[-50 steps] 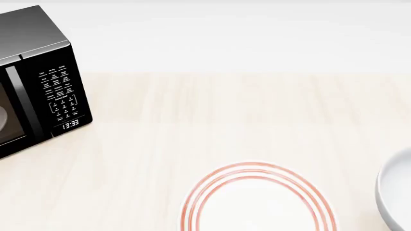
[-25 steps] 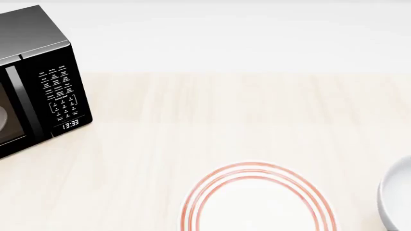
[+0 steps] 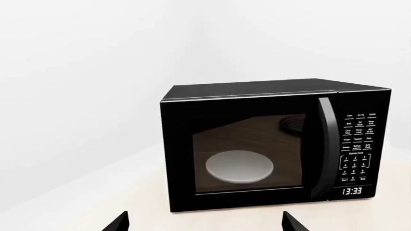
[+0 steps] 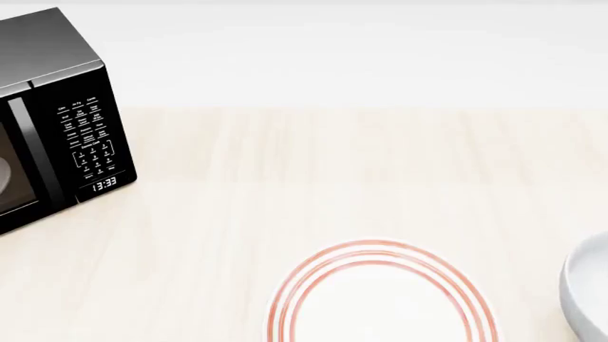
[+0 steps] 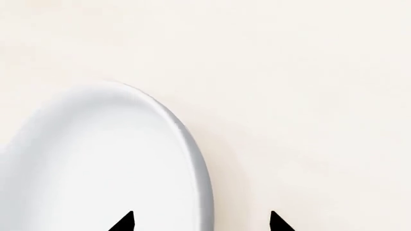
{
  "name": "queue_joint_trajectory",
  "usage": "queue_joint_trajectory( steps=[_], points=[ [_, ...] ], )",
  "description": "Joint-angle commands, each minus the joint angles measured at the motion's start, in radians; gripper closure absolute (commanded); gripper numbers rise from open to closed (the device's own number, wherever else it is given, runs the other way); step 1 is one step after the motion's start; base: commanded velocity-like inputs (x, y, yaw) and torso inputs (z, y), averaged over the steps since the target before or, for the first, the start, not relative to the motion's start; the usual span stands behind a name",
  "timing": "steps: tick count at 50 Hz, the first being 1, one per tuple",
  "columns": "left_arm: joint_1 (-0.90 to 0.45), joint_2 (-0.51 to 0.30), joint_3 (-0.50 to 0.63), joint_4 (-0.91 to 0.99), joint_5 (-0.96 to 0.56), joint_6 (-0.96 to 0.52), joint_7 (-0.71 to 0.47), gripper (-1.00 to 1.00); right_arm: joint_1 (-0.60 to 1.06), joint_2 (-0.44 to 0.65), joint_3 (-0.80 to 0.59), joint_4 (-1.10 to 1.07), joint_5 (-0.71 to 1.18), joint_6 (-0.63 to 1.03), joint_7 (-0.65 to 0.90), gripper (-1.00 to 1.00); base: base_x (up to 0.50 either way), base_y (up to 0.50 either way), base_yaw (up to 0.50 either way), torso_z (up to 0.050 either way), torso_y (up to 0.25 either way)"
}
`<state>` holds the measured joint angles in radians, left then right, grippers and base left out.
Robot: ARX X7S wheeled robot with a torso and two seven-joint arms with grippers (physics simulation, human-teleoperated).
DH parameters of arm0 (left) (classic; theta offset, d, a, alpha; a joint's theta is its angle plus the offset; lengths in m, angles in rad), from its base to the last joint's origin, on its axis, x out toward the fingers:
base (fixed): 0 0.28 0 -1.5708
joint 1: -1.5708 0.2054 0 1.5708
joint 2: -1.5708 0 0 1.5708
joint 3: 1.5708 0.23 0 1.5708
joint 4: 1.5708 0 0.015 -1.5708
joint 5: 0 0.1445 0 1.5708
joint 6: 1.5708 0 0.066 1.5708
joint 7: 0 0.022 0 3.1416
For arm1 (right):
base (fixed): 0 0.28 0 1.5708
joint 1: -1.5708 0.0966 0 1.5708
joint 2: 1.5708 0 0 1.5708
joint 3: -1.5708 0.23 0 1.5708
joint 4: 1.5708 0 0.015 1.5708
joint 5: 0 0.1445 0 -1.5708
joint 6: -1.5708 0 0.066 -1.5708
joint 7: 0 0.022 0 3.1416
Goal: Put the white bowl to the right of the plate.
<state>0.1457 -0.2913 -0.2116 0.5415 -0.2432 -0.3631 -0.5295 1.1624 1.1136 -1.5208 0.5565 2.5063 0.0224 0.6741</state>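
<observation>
**One bowl, already right of the plate**

My right claw [image 5: 201,225] straddles the bowl [image 5: 96,163] rim, jaws spread, gripping nothing. The bowl [image 4: 587,299] sits right of the plate [image 4: 380,299], well apart. I judge placement done; next I lift clear. My left claw [image 3: 204,224] is released too.

- Plate [image 4: 383,296] on the table [image 4: 332,171], near front edge of view.
- Bowl [image 4: 587,296] right of plate, apart.
- Microwave [image 4: 53,121] far left, behind both.
</observation>
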Motion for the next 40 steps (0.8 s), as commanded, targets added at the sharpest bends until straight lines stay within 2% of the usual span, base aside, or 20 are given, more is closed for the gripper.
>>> queue_joint_trajectory(
  steps=[1, 8, 15, 22, 28, 30, 35, 39, 40],
  points=[
    [-0.002, -0.003, 0.005, -0.003, -0.001, -0.001, -0.003, -1.00, 0.025, 0.139, 0.023, -0.284, -0.128, -0.195, 0.106, -1.00, 0.00, 0.00, 0.00, 0.000, 0.000],
    [0.003, -0.005, 0.002, 0.002, -0.005, 0.001, -0.005, -1.00, 0.063, 0.302, 0.027, -0.608, -0.435, -0.416, 0.341, -1.00, 0.00, 0.00, 0.00, 0.000, 0.000],
    [0.006, -0.007, 0.004, 0.004, -0.005, 0.006, -0.006, -1.00, 0.123, 0.426, 0.065, -0.914, -0.807, -0.443, 0.583, -1.00, 0.00, 0.00, 0.00, 0.000, 0.000],
    [0.018, -0.009, 0.015, 0.013, -0.001, 0.020, 0.000, -1.00, 0.132, 0.441, 0.076, -1.095, -1.042, -0.476, 0.717, -1.00, 0.00, 0.00, 0.00, 0.000, 0.000],
    [0.044, -0.012, 0.056, 0.026, 0.032, 0.064, 0.015, -1.00, 0.100, 0.358, 0.055, -1.248, -1.346, -0.425, 0.893, -1.00, 0.00, 0.00, 0.00, 0.000, 0.000],
    [0.054, -0.013, 0.075, 0.027, 0.048, 0.084, 0.021, -1.00, -0.028, 0.328, 0.162, -1.269, -1.423, -0.385, 0.896, -1.00, 0.00, 0.00, 0.00, 0.000, 0.000],
    [0.096, -0.016, 0.137, 0.041, 0.105, 0.148, 0.036, -1.00, -0.509, 0.114, 0.483, -1.336, -1.681, -0.205, 0.896, -1.00, 0.00, 0.00, 0.00, 0.000, 0.000],
    [0.136, -0.018, 0.180, 0.057, 0.147, 0.212, 0.047, -1.00, -0.697, -0.006, 0.519, -1.369, -1.941, -0.094, 0.894, -1.00, 0.00, 0.00, 0.00, 0.000, 0.000],
    [0.147, -0.018, 0.188, 0.062, 0.151, 0.224, 0.051, -1.00, -0.733, -0.022, 0.506, -1.365, -2.004, -0.109, 0.886, -1.00, 0.00, 0.00, 0.00, 0.000, 0.000]
  ],
)
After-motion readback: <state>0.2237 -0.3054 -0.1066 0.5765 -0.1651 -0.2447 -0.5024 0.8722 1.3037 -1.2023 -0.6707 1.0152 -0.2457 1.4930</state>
